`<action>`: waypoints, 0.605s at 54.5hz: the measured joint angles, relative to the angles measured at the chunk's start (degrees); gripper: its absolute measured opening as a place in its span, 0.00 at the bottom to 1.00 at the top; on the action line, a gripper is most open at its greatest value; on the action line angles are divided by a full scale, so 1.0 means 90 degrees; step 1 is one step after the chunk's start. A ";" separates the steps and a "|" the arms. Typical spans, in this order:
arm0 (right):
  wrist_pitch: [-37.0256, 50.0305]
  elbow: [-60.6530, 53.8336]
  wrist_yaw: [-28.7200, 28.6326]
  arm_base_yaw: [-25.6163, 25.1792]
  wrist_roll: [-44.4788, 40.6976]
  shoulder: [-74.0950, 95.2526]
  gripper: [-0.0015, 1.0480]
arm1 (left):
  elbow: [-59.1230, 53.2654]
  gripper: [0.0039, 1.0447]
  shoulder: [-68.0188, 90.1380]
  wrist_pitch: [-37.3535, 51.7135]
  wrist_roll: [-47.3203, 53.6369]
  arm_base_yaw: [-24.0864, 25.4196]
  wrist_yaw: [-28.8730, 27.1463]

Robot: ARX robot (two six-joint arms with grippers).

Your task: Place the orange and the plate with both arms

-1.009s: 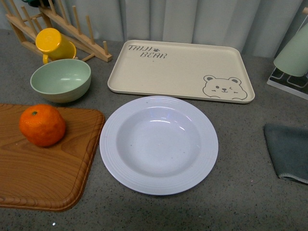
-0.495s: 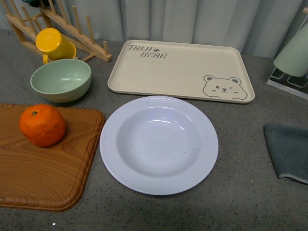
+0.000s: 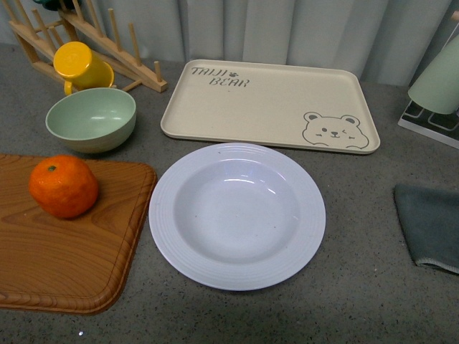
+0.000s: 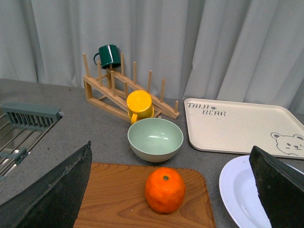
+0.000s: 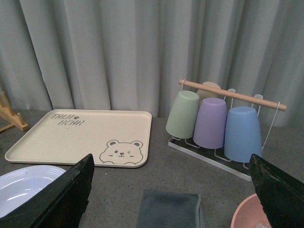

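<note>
Orange round mandarin: nine o'clock of glossy white ribbed plate.
Tools: we see left tool, right tool spread.

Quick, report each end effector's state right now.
Left end effector: open, holding nothing.
Right end effector: open, holding nothing.

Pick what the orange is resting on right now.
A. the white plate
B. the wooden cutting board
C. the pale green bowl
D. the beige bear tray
B: the orange sits on the wooden cutting board, while the plate beside the board holds nothing.
</note>
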 joint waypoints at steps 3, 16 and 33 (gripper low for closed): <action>0.0000 0.0000 0.0000 0.0000 0.0000 0.0000 0.91 | 0.0000 0.94 0.0000 0.0000 0.0000 0.0000 0.0000; -0.0002 0.0000 0.0005 0.0005 0.0002 -0.0002 0.91 | 0.0010 0.94 0.1047 0.0612 -0.0619 -0.0755 -0.3597; -0.0007 0.0000 0.0002 0.0005 0.0000 -0.0002 0.91 | 0.0988 0.94 0.6443 0.4277 -0.1212 0.0304 -0.1957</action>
